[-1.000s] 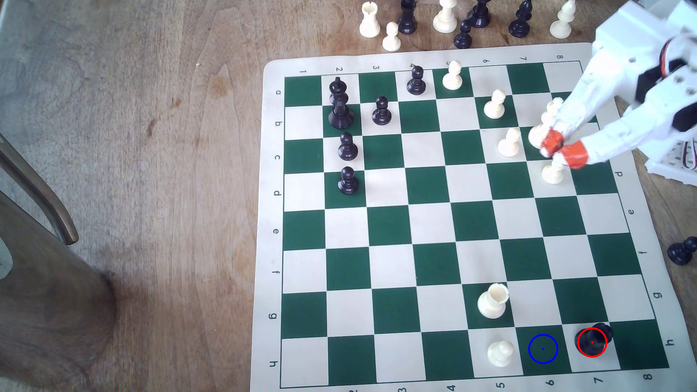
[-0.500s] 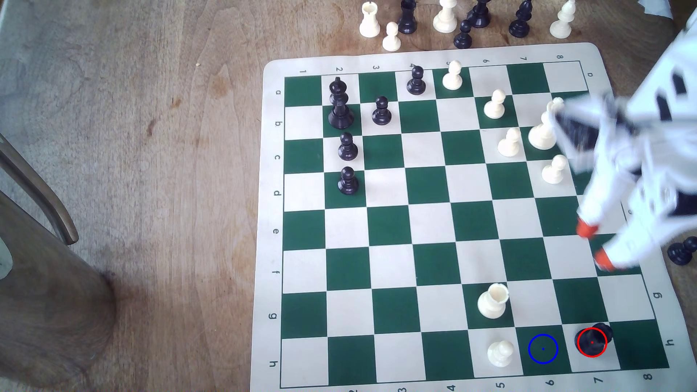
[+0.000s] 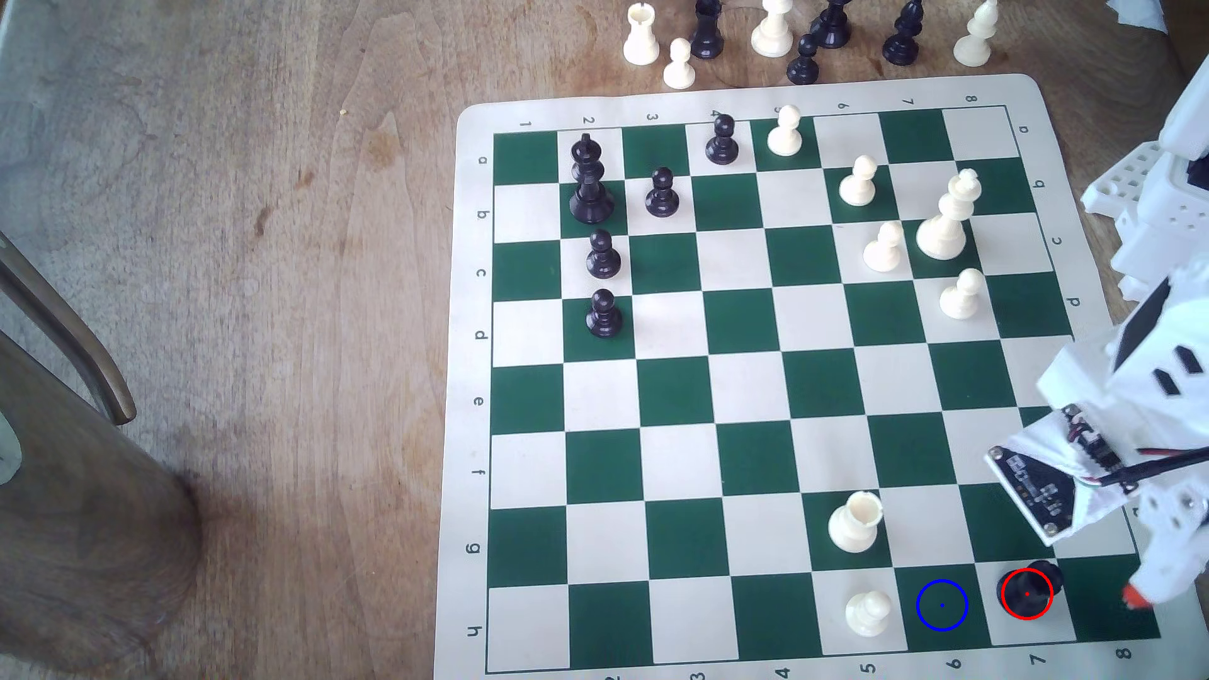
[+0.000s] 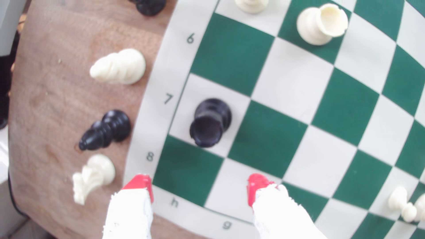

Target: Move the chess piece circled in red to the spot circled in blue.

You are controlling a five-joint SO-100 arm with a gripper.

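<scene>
Wood-grain tabletop [image 3: 262, 261] carries a roll-up green-and-cream chessboard [image 3: 785, 392] in the exterior view, with spare pieces lined up beyond its far edge and a metal vessel at the exterior view's left. Compared with 1 second ago, the white arm [image 3: 1132, 418] has left the cluster of cream pieces near rows b to d, where its tips sat around the cream king [image 3: 945, 216], and has swung down the exterior view's right side to the h row; no piece on the board has shifted. The black chess piece circled in red [image 3: 1027, 594] stands on the cream square in row h, column 7, and the spot circled in blue [image 3: 942, 605], a dark green square, lies just beside it toward the exterior view's left, bare. A cream pawn [image 3: 867, 613] sits 1 square further that way. One orange fingertip of the gripper [image 3: 1137, 598] shows near the board's corner, apart from the circled piece. In the wrist view, the gripper [image 4: 200, 187] is fully open, its 2 red-tipped fingers [image 4: 257, 183] holding nothing, poised over the h8 corner with the black chess piece [image 4: 210, 123] ahead of the gap, untouched. Several captured pieces stand upright on the wood beside the board's border.
</scene>
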